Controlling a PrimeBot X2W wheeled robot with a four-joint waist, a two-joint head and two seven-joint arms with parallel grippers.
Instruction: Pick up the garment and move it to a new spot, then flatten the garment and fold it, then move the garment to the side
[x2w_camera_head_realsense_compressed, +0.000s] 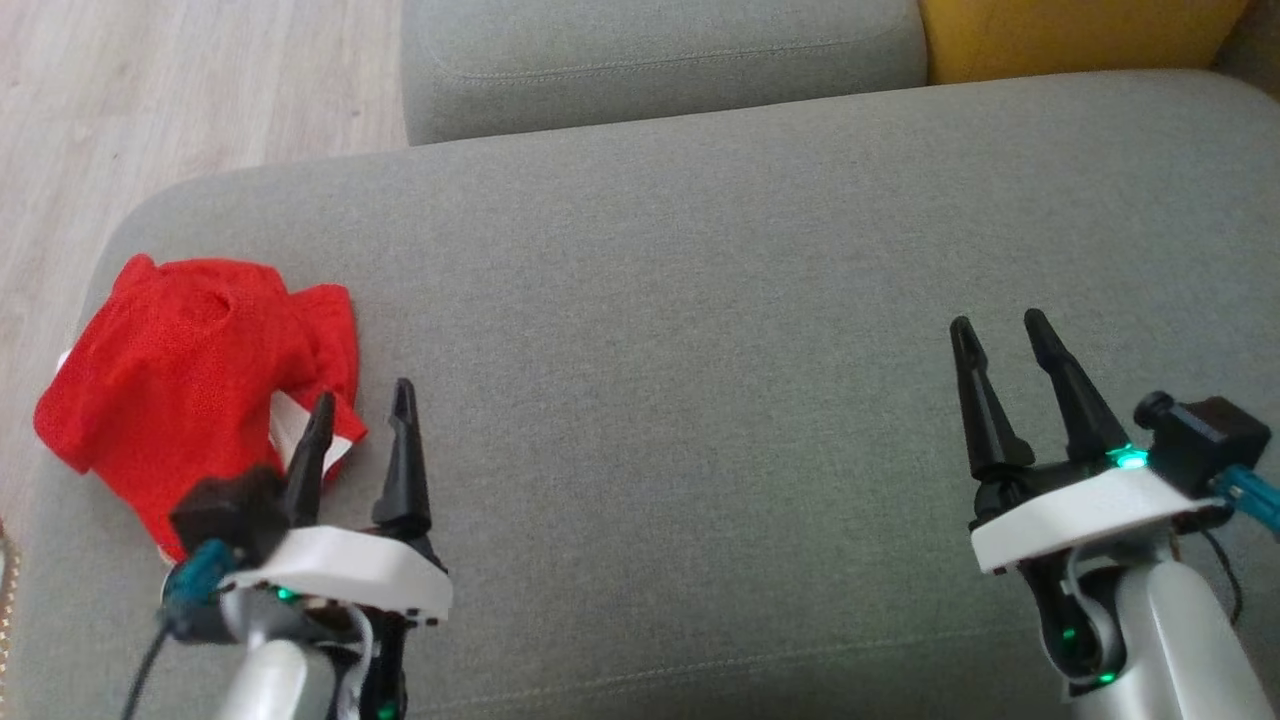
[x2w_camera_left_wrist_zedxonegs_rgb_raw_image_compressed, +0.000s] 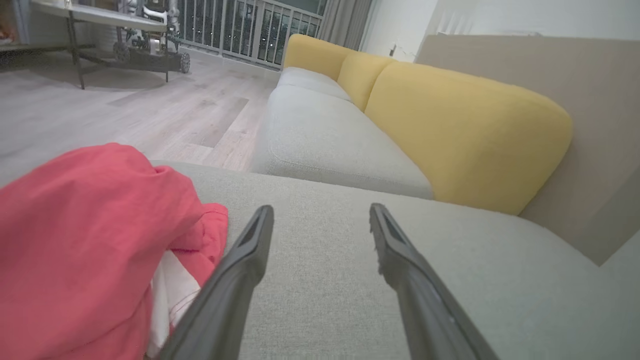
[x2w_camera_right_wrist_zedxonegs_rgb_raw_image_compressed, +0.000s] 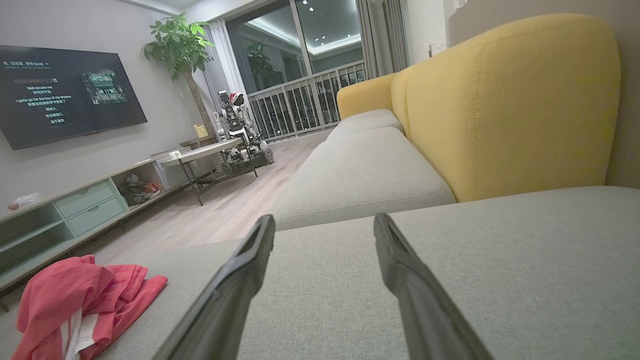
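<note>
One red garment (x2w_camera_head_realsense_compressed: 190, 370) lies crumpled at the left end of a grey sofa seat (x2w_camera_head_realsense_compressed: 700, 350), with a strip of white showing at its edge. The left gripper (x2w_camera_head_realsense_compressed: 364, 393) hovers just beside it, jaws spread. The right gripper (x2w_camera_head_realsense_compressed: 998, 320) hangs well apart over bare cushion, jaws likewise spread. A yellow backrest (x2w_camera_right_wrist_zedxonegs_rgb_raw_image_compressed: 500, 100) rises behind the seat, and pale wooden floor (x2w_camera_head_realsense_compressed: 200, 80) lies to the left.

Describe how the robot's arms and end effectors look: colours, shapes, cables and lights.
The left end effector and right end effector each have two long, tapering black fingers rising from a curved white plate. Behind each runs a rounded silver-grey forearm. A boxy black camera sits beside each plate, with a teal cable plug. Small green lights glow at the wrists.
</note>
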